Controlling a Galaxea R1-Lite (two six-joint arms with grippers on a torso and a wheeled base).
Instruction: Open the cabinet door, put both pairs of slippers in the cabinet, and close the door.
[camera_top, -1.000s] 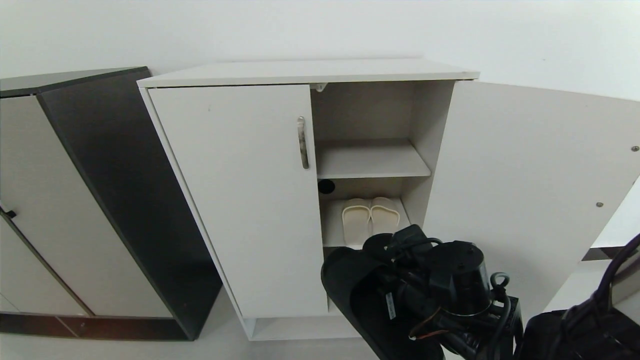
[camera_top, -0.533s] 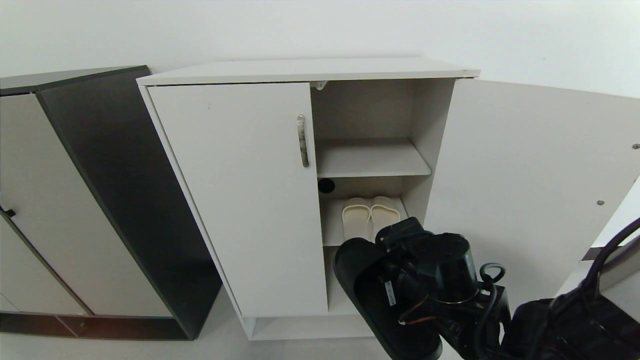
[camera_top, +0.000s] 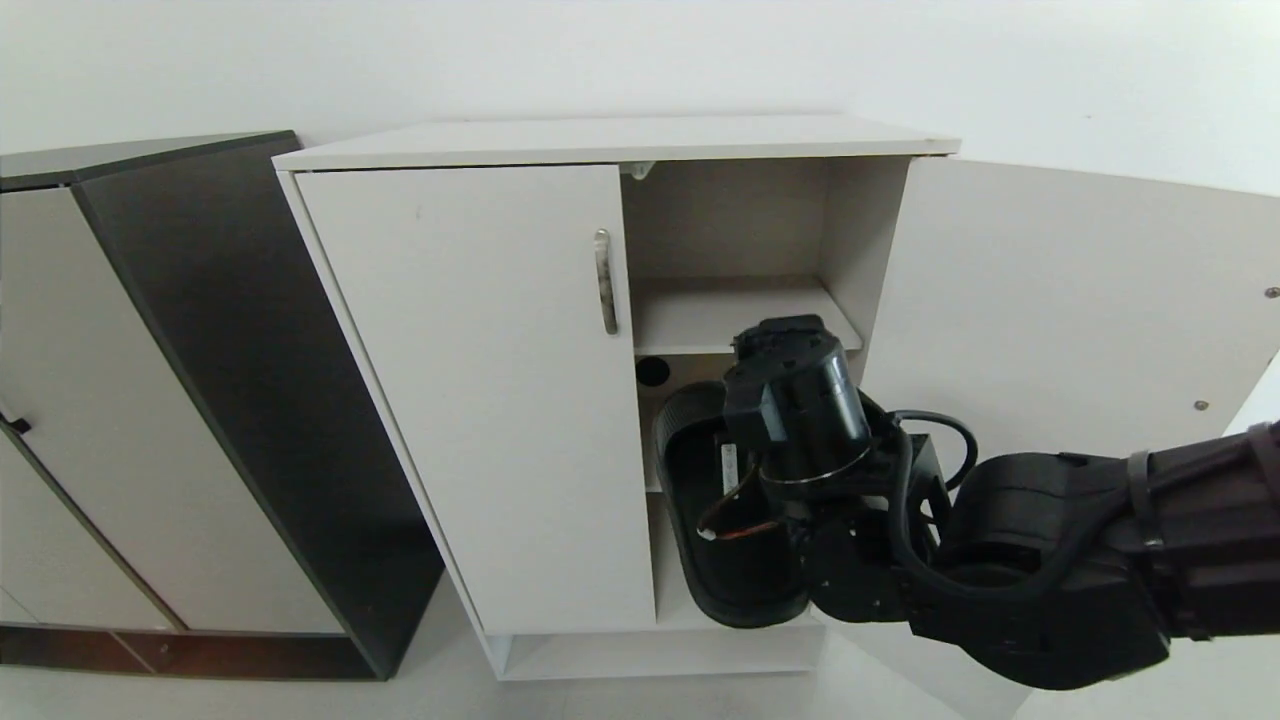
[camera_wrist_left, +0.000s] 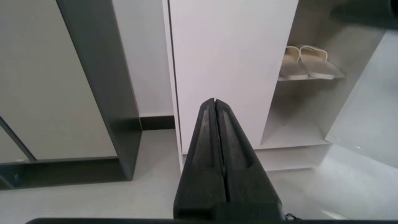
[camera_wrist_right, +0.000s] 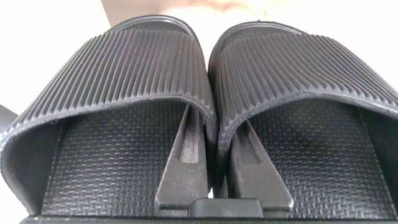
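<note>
My right gripper (camera_wrist_right: 214, 127) is shut on the pair of black slippers (camera_wrist_right: 152, 74), its fingers (camera_wrist_right: 185, 146) pinching the two inner side walls together. In the head view the black slippers (camera_top: 705, 500) hang toe-up in the open right half of the white cabinet (camera_top: 610, 140), level with the middle shelf, under my right wrist (camera_top: 795, 400). A pair of white slippers (camera_wrist_left: 310, 61) lies on that middle shelf. My left gripper (camera_wrist_left: 214, 104) is shut with nothing in it, low and in front of the closed left door (camera_wrist_left: 230, 56).
The cabinet's right door (camera_top: 1050, 330) stands wide open to the right. Its left door (camera_top: 480, 400) is closed, with a metal handle (camera_top: 603, 283). The upper shelf (camera_top: 700, 318) is bare. A dark-sided cabinet (camera_top: 230, 350) stands close on the left.
My right arm has risen and pushed forward into the cabinet opening with the black slippers, which now cover the white pair in the head view.
</note>
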